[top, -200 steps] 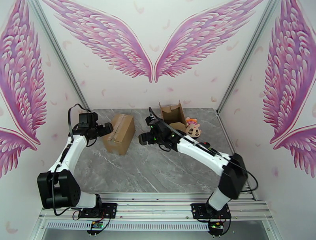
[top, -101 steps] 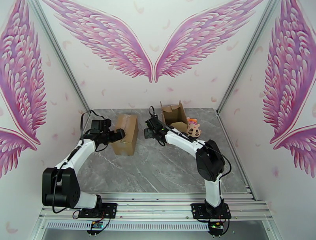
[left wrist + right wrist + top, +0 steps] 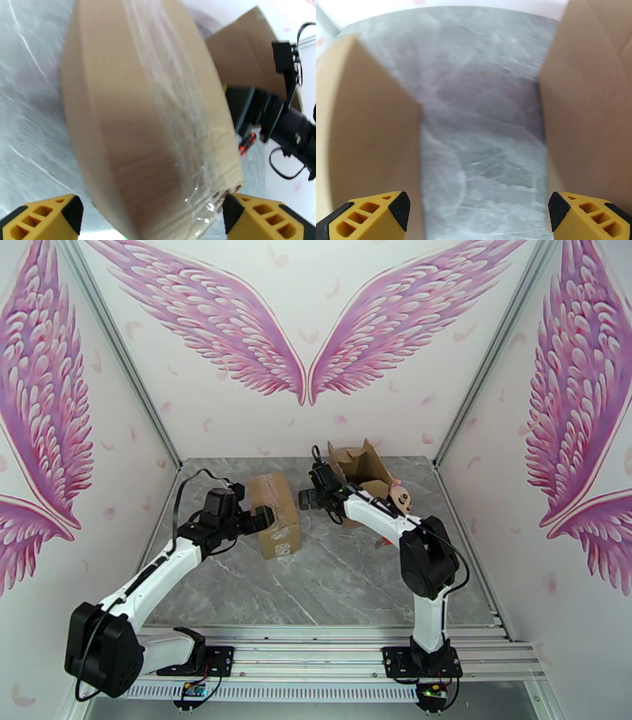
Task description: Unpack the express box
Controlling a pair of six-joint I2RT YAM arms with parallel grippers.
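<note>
Two boxes point(image 3: 367, 126), bare table point(image 3: 482, 130) between

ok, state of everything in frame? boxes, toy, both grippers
taped box: closed, clear tape over its seam, standing on the table.
open box: opened, flaps up.
plush toy: out on the table, beside the open box.
left gripper: open, fingers wide at the taped box's end.
right gripper: open, nothing between its fingers, between the two boxes.
</note>
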